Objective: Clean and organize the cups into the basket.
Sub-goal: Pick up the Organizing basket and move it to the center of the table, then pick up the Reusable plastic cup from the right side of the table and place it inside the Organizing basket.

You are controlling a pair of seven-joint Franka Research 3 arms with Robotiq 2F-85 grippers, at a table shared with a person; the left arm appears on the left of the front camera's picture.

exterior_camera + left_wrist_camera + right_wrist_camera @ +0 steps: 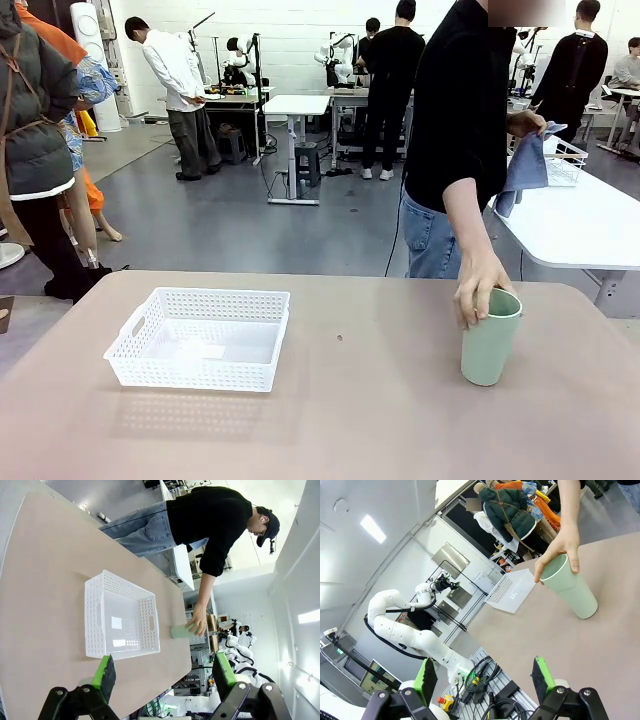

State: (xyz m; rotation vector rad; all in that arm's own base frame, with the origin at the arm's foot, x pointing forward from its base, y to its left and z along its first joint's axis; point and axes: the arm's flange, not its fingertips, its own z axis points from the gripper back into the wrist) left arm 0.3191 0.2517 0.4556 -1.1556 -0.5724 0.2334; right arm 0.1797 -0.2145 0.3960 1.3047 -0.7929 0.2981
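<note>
Where the tan table point(380, 420) spreads across the foreground of the front view, it is the broadest thing there, its matte top running from the near edge to the far side. There a person point(455, 120) in a black top and blue jeans stands toward the right and leans over the table. Next in size is the basket point(190, 372), white and shallow with lattice-perforated walls and a handle cut-out in its end. It sits flat on the left half of the table, well apart from the person and from the cup. The left gripper point(164, 673) hangs above the table with its green-padded fingers spread wide and nothing between them. In its wrist view the basket lies straight ahead beyond the gap. The right gripper point(484, 678) is likewise splayed wide and holds nothing, and the table surface shows beyond its fingers in its own wrist view. The cup point(488, 352) is a pale mint green tumbler, tapered and without a handle. It stands upright on its narrow base on the right half of the table, about midway between the near and far edges. A blue cloth point(523, 168) hangs from the person's raised hand point(524, 122), off the table and behind the cup. Smallest is the person's lower hand point(480, 290), which comes down from above and closes over the cup's rim, fingers draped on the side facing the robot.
</note>
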